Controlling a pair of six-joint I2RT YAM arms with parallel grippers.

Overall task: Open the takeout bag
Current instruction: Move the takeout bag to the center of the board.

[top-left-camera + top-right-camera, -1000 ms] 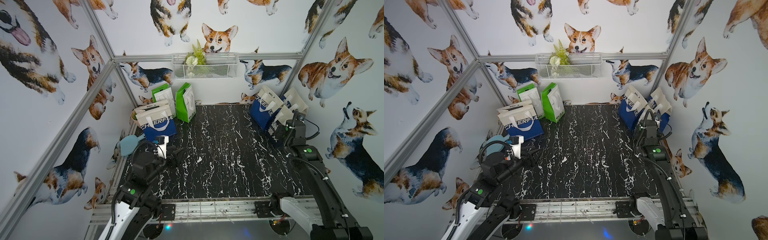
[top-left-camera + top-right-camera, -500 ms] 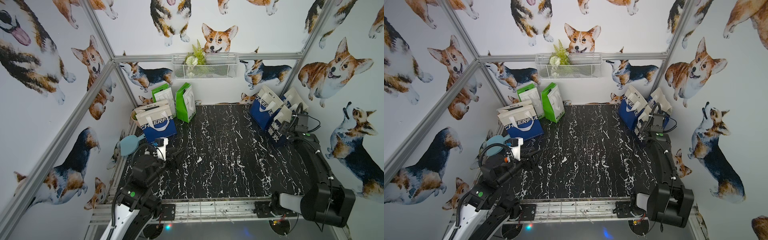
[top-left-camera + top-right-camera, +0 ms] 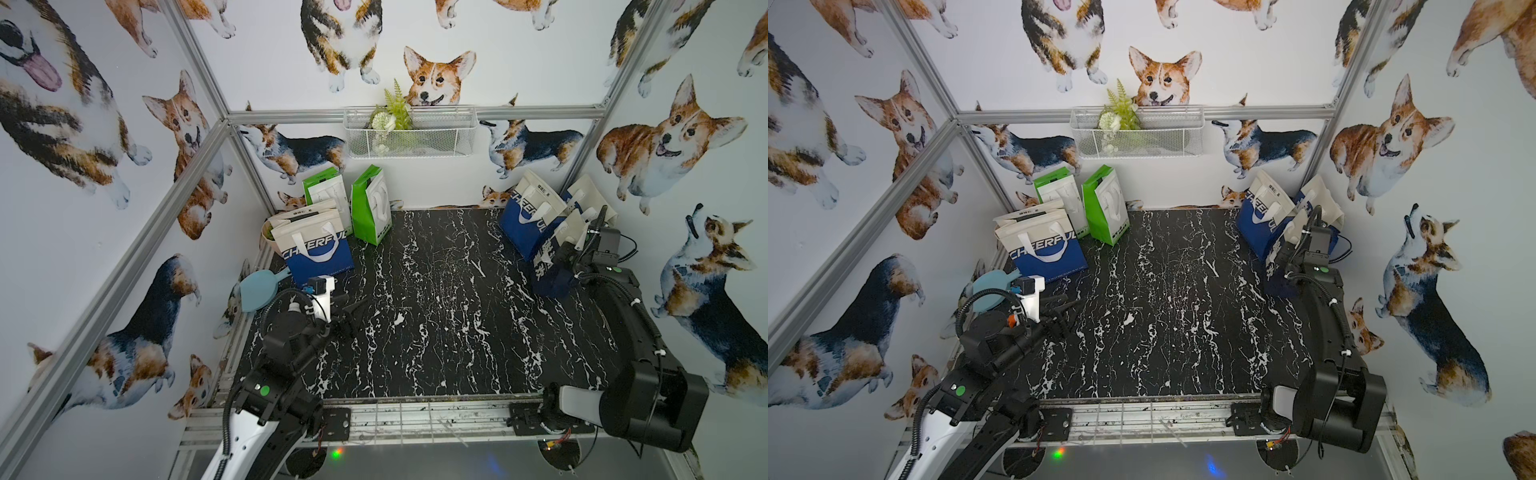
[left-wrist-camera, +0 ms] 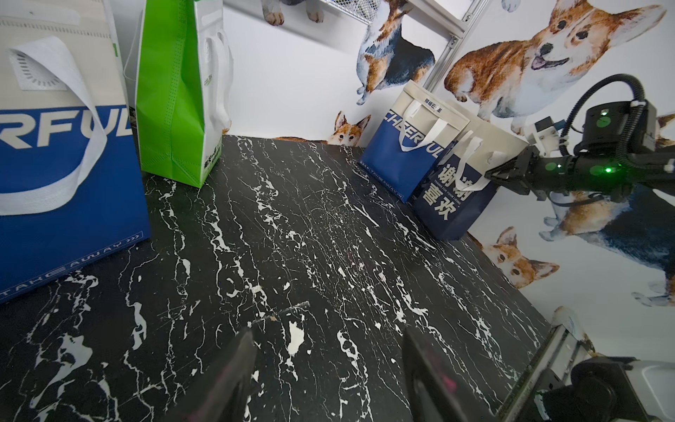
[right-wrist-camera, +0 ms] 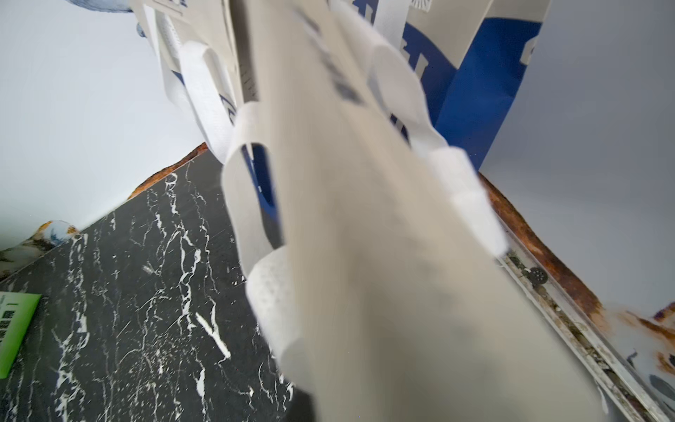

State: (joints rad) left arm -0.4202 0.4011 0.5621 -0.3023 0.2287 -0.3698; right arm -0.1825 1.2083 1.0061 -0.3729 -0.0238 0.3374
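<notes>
The takeout bag (image 3: 547,268) (image 3: 1276,270) (image 4: 453,208) is navy below and beige above, with white handles and white Chinese characters. It stands at the table's right edge, leaning. My right gripper (image 3: 566,250) (image 3: 1290,250) (image 4: 490,175) is shut on the bag's beige top edge next to a handle. In the right wrist view the blurred beige panel (image 5: 365,219) fills the middle and hides the fingers. My left gripper (image 3: 353,312) (image 3: 1064,308) (image 4: 328,330) hovers open over the black marble table (image 4: 292,237) at the near left, holding nothing.
A blue-and-beige CHEERFUL bag (image 3: 316,253) and two green bags (image 3: 372,212) (image 3: 326,195) stand at the back left. Another CHEERFUL bag (image 3: 525,216) and a beige one (image 3: 588,195) crowd the takeout bag. A teal paddle (image 3: 257,291) lies beside the left arm. A wire basket (image 3: 409,133) hangs on the back wall.
The right arm's elbow has folded down and back toward the front rail, and its gripper has gone from open to shut on the bag's top edge. The left arm has not moved.
</notes>
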